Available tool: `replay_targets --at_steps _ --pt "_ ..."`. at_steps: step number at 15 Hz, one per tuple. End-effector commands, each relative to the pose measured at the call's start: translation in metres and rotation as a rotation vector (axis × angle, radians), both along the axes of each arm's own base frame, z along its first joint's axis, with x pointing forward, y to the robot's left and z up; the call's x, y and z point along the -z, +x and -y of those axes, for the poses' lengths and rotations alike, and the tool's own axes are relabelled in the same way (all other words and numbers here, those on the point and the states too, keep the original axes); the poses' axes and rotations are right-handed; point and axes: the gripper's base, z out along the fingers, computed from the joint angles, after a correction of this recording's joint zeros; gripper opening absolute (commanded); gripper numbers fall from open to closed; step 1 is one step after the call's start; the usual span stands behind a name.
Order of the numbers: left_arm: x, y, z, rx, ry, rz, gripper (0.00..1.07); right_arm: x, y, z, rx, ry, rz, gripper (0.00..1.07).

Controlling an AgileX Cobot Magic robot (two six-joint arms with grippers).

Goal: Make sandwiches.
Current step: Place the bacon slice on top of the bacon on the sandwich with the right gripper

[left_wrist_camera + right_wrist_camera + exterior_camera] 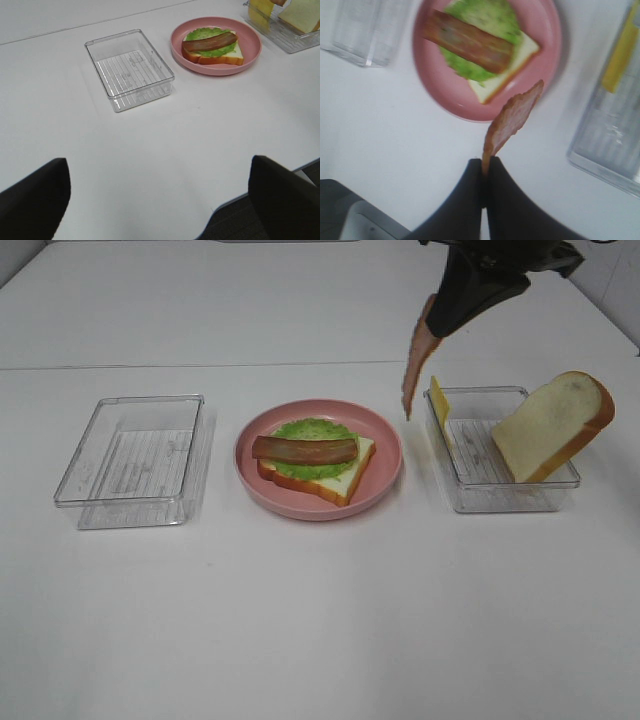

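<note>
Right end effector pinches ham, dangling between plate and tray edges.

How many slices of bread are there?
2. One slice lies on the plate under the lettuce; the other slice leans in the right box. None seems hidden.
</note>
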Motion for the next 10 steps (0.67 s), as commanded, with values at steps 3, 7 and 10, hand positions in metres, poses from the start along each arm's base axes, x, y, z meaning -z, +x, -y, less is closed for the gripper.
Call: replay_targets --at_steps 3,7,10 --pt "0.0 -0.002 0.0 0.0 -0.021 0.029 0.9 0.021 0.023 -0.031 -0.063 0.322 -0.001 0.0" --pt "0.0 -0.002 0.0 0.0 -0.021 0.029 0.9 0.059 0.045 -0.046 -0.033 0.47 -0.051 0.0" --pt "0.0 -0.002 0.0 0.0 -0.021 0.029 0.9 0.097 0.061 -0.058 -0.014 0.611 -0.101 0.0"
